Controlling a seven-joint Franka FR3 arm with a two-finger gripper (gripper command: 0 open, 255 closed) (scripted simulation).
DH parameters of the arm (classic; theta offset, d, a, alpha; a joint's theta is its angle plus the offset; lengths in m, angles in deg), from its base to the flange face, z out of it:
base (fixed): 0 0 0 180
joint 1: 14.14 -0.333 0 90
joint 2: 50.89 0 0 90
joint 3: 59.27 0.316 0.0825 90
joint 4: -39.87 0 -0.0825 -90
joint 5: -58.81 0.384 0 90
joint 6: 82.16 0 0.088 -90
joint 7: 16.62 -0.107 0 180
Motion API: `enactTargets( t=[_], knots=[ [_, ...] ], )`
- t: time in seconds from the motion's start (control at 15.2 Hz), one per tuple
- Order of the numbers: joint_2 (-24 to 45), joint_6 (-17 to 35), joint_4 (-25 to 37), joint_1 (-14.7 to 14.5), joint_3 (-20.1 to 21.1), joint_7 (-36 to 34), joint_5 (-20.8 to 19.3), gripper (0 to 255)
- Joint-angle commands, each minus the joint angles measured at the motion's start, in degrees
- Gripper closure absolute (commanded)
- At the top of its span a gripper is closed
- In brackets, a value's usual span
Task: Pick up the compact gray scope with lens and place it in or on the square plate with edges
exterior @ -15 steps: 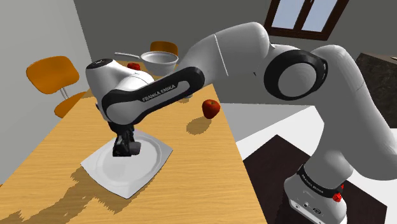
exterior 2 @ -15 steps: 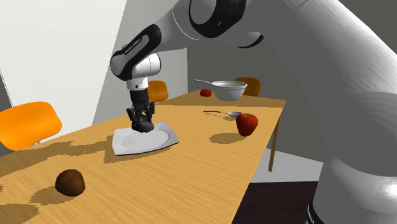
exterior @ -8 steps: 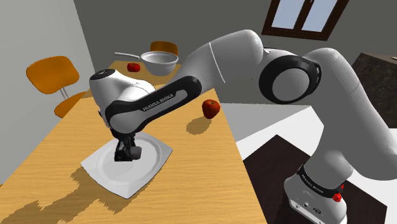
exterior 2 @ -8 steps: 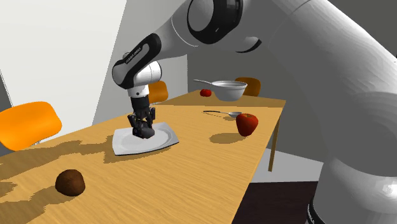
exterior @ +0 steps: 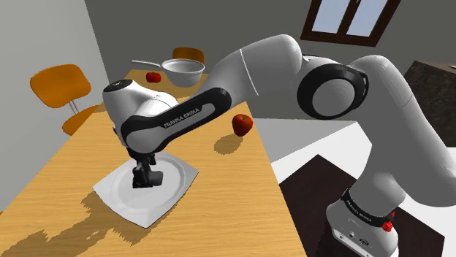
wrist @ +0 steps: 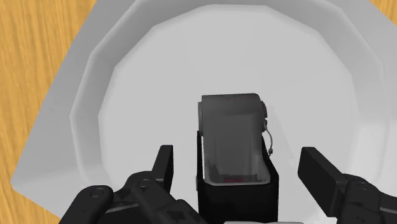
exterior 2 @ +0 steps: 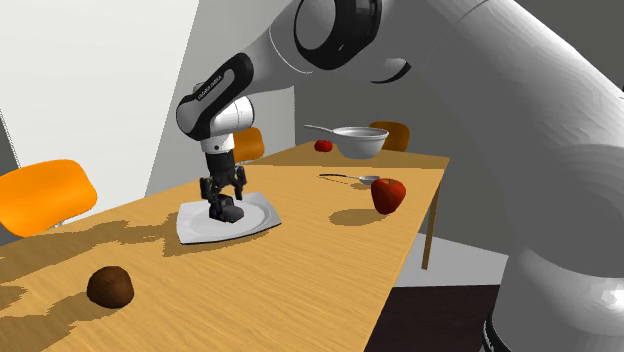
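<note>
Between the fingertips of the gripper [wrist: 238,162] — jaws spread wide, clasping nothing — sits the dark gray scope [wrist: 230,133]. A gap shows on each side of it, so it is bracketed, not held. Its weight is on the white square plate [wrist: 121,89]: it rests on the flat middle, well inside the raised rim, probably so it cannot tip off an edge. The wide finger spacing reads as clearance for pulling away without dragging the body along.

The shoulder view has the hand pointing down over the plate, fingers low beside the scope. The plate lies flat on the wooden table [exterior: 66,190].

Judgement: placement looks done and only a straight lift-off remains — a sideways move could clip the scope and knock it over.

Farther out, the red apple [exterior: 242,124], the gray pan [exterior: 183,69] and the brown lump [exterior 2: 110,286] are all well apart from the plate.
</note>
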Motion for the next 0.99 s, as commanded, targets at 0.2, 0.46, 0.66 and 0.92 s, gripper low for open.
enactTargets(
  t=[0.2,0.46,0.66,0.92],
  knots=[
    [-0.83,-1.37,0.55,-0.01,0.12,0.10,0.15,0],
    [-2.81,-5.41,2.63,-0.09,0.40,0.36,0.53,0],
    [-2.81,-5.41,2.63,-0.09,0.40,0.36,0.53,0],
    [-2.81,-5.41,2.63,-0.09,0.40,0.36,0.53,0]
  ],
)
